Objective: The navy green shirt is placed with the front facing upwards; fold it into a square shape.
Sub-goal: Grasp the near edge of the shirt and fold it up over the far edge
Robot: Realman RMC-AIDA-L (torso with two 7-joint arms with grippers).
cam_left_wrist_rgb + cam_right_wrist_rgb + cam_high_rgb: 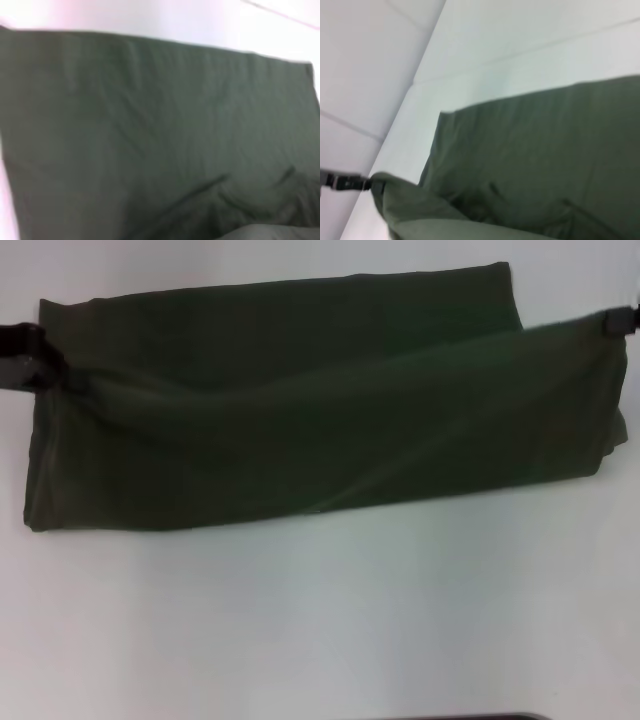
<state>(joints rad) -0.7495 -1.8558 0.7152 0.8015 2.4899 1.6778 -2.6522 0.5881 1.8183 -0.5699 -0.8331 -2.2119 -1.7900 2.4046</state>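
Nearest the camera: bare white table (pixel 320 630), smooth, matte, with a dark sliver at the very bottom edge that I can't identify. Beyond it lies the navy green shirt (pixel 300 440), already a long horizontal band across the far half of the table, plain dark olive cloth, no lettering showing.

My left gripper (pixel 40 355) is at the band's left end, my right gripper (pixel 622 320) at the right end. Each is pinched onto the cloth's lifted edge: fabric runs taut between them in a shallow sagging line, hanging above the flat layer underneath. In the right wrist view the left gripper (pixel 350 182) shows small and far off, with a corner of cloth bunched at its tip. The left wrist view shows only cloth, fingers not in view.

Handling, my judgement: light, limp cotton knit with no stiffness, so it droops wherever unsupported and the middle sags between the two holds. It grips fine, isn't slippery or fragile, but creases easily; soft diagonal wrinkles already run near the lower fold. Best held at the end corners of the lifted edge, both layers together, kept level so the fold lands straight. Edges look clean and roughly parallel, corners squared. Far edge lies flat on the table.
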